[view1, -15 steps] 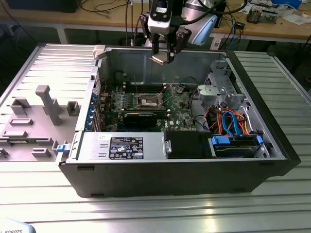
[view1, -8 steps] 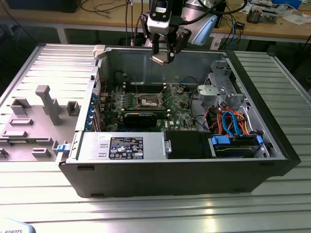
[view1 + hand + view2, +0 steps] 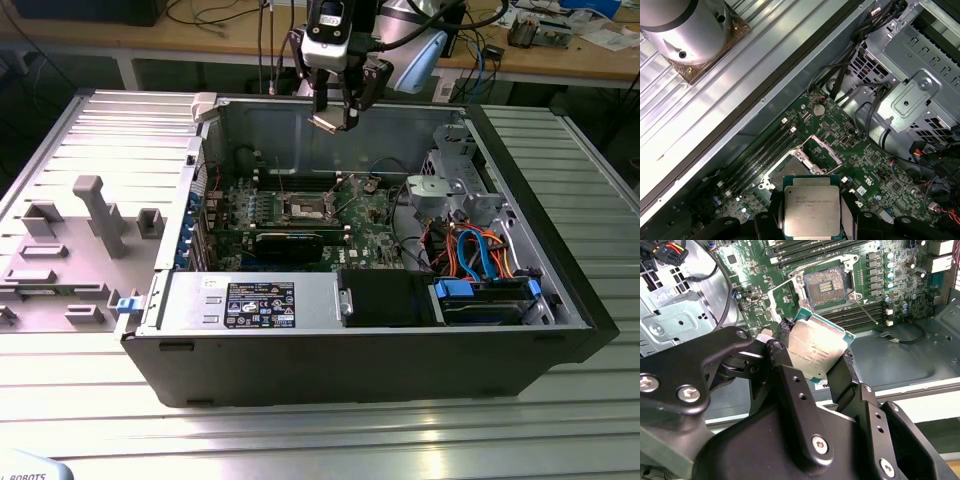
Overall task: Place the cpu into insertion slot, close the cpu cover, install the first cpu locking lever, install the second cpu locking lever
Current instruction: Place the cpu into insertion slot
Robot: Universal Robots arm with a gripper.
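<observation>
One cpu [image 3: 811, 210], clamped edgewise in the hand [image 3: 815, 346], hangs well above the single uncovered insertion slot [image 3: 826, 286].

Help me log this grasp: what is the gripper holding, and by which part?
The gripper holds the cpu, its fingers clamped on two opposite side edges, with the metal top uncovered.

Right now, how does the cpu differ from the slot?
1. The cpu is clamped in the jaws, up off the board; the slot sits fixed on that board.
2. The cpu shows a silvery-grey metal top; the slot shows a dark centre inside a silver rim.
3. The cpu is not yet seated; the slot is uncovered and empty.
Shared: both are square.
</observation>
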